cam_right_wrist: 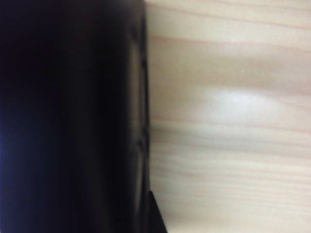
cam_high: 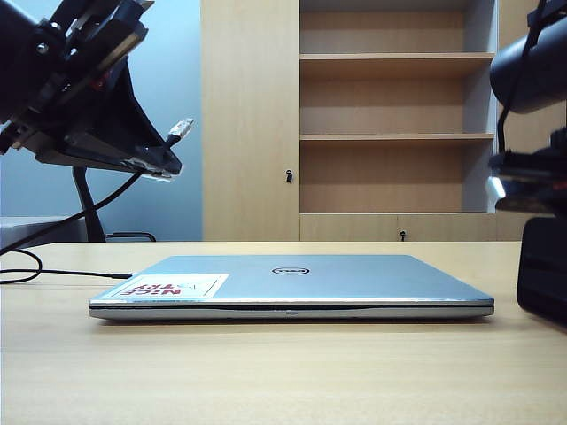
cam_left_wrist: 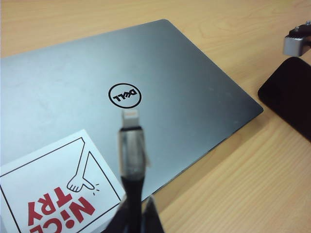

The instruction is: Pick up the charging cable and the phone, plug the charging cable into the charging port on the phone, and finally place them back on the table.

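The closed laptop (cam_high: 292, 285) lies near on the desk (cam_high: 266, 372). Raised at left, the left tool (cam_left_wrist: 133, 216) is clamped on the charging cable (cam_left_wrist: 131, 150). Low at right, the right tool is clamped on the phone (cam_right_wrist: 73, 116), which fills its view.

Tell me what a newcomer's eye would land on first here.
The closed silver Dell laptop with its red-and-white sticker lies mid-table. Up left, the left tool holds the charging cable, plug tip raised over the laptop. At the right edge, the right arm holds the black phone.
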You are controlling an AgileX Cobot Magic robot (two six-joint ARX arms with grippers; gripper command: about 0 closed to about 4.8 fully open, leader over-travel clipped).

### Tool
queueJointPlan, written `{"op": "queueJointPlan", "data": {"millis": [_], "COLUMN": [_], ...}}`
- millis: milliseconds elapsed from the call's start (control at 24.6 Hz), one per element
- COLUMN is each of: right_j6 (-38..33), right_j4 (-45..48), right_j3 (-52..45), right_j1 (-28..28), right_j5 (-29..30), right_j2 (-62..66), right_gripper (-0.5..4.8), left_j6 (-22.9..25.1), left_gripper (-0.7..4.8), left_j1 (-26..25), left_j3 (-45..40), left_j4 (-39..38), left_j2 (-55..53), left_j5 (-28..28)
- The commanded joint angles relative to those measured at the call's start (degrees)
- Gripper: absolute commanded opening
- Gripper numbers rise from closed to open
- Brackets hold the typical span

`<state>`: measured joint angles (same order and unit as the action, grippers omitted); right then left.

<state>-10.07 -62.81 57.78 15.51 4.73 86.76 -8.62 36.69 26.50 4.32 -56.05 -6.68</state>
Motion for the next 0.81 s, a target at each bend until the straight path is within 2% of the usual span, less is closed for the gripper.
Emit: {"op": "queueJointPlan", "data": {"millis": [41, 163, 325, 447, 570, 814], "right_j6": [0.55, -0.42, -5.62, -6.45, -7.3, -16.68], "right_j4": [-0.26, 8.41, 21.31, 27.52, 33.07, 55.25], "right_j3": [4.39, 7.58, 7.41, 7.34, 6.75, -2.69], "right_j1": [0.02, 0.02, 0.02, 0.04, 0.02, 0.15], "right_j5": [2.64, 11.1, 20.11, 21.38, 23.65, 32.48], "right_j2": [-1.77, -4.48, -4.94, -4.9, -4.9, -4.9], "right_gripper": [-0.06, -0.06, -0.06, -0.06, -0.06, -0.06], "left_j6": [-0.24, -0.44, -1.14, -3.8, -4.55, -5.7], "left_gripper": [-0.06, -0.06, -0.06, -0.06, -0.06, -0.06], "left_j1": [0.52, 1.84, 3.72, 4.35, 4.87, 9.25], "left_j3": [0.22, -0.35, -2.6, -4.55, -5.88, -6.29], "left_j4": [-1.68, -3.56, -3.43, -3.41, -3.41, -3.13], "left_j2": [0.11, 0.0, 0.0, 0.0, 0.0, -1.44], "left_j5": [-0.17, -0.17, -0.17, -0.17, -0.17, -0.17]}}
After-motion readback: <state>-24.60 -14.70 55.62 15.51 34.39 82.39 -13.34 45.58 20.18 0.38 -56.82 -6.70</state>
